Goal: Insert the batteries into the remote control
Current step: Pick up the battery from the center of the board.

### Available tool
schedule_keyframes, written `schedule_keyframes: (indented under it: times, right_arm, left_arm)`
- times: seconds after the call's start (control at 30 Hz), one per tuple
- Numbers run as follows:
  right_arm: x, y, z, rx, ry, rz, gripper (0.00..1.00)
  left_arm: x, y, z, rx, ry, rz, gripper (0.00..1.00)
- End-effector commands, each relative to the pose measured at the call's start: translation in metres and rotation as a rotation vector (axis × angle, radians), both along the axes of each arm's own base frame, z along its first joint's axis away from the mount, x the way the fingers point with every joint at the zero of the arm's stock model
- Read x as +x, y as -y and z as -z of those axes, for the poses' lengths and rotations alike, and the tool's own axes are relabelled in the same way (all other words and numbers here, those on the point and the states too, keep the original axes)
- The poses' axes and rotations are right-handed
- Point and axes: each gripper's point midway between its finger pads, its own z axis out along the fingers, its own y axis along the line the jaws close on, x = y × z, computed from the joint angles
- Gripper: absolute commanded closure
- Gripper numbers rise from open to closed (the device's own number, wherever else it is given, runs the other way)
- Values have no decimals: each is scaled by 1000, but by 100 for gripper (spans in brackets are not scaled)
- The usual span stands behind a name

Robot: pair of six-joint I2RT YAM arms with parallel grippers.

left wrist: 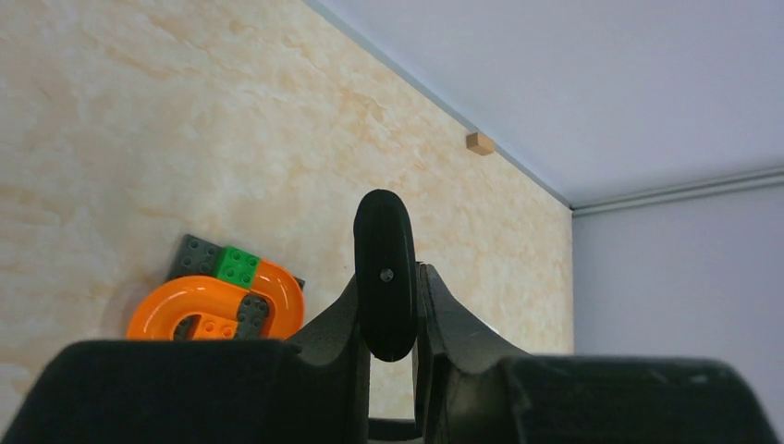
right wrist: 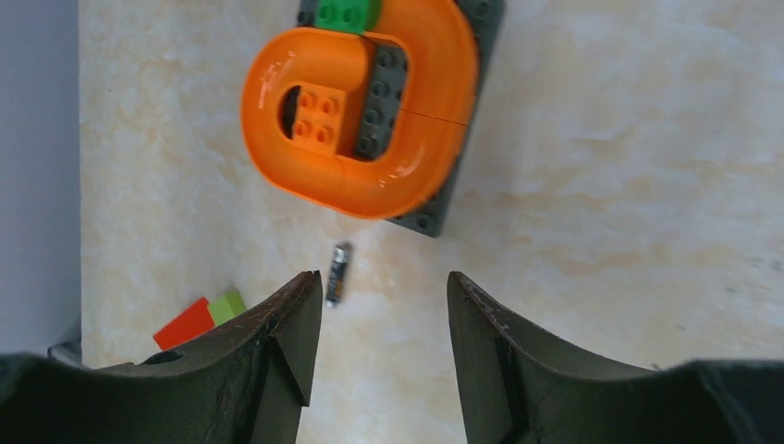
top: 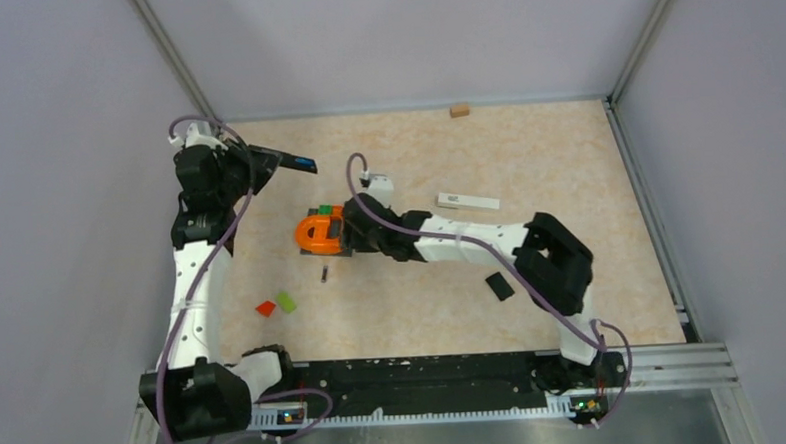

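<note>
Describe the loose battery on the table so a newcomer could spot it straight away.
Start at the orange curved track mid-table. Just below it in the overhead view lies the battery: a thin dark stick, unlike the bright red block and green block farther left.

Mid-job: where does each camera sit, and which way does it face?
Top external: above and behind, looking down on the beige table; left arm and right arm show.
Left wrist: raised, facing the far wall; left tool shut on the slim black remote control.
Right wrist: looking down at a slant; open right tool near the small dark cylindrical battery.
Shared: all three show the orange curved plastic track.
</note>
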Motion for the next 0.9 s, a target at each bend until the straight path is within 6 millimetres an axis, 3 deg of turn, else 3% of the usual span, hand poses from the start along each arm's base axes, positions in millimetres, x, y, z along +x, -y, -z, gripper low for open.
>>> schedule_keyframes:
  times: [0.0,0.13,0.23,0.43,0.63,0.77,0.87]
  right_arm:
    - [-8,-35,5,-125,85,28,47]
    - [-20,-60,31,-227,114,-10,45]
    - [-26,-75,39,-289,158,-49,44]
    - [-27,-83,61,-382,155,-72,46]
    - [-23,-86,77,-454,175,-90,49]
    - [-26,-86,79,-483,169,-128,57]
    - [-30,-82,83,-498,151,-141,71]
  left_arm:
    - [14,-25,-12,27,25,-31,100]
    - [23,-47,-19,33,22,-48,100]
    - [27,-53,-25,49,15,-46,100]
    - [30,-54,-25,39,21,-26,100]
    - [28,-58,-12,28,3,-14,100]
    - [26,-68,-7,22,4,-43,100]
    - [27,-68,-7,10,9,-44,100]
